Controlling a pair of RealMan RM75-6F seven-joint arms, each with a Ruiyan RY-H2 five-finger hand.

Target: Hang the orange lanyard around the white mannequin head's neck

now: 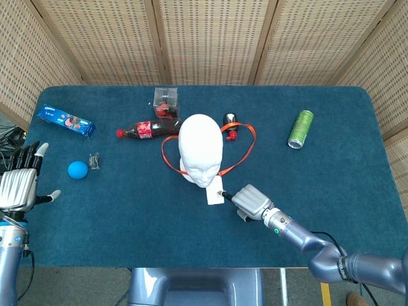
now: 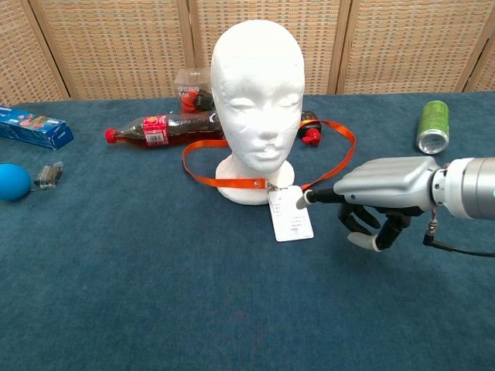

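My right hand hovers low over the blue tablecloth just right of the white badge card, one finger stretched out with its tip at the card's edge, the others curled under, holding nothing. The orange lanyard lies looped on the cloth around the base of the white mannequin head, its card in front. My left hand sits at the table's left edge, fingers apart and empty, near the blue ball.
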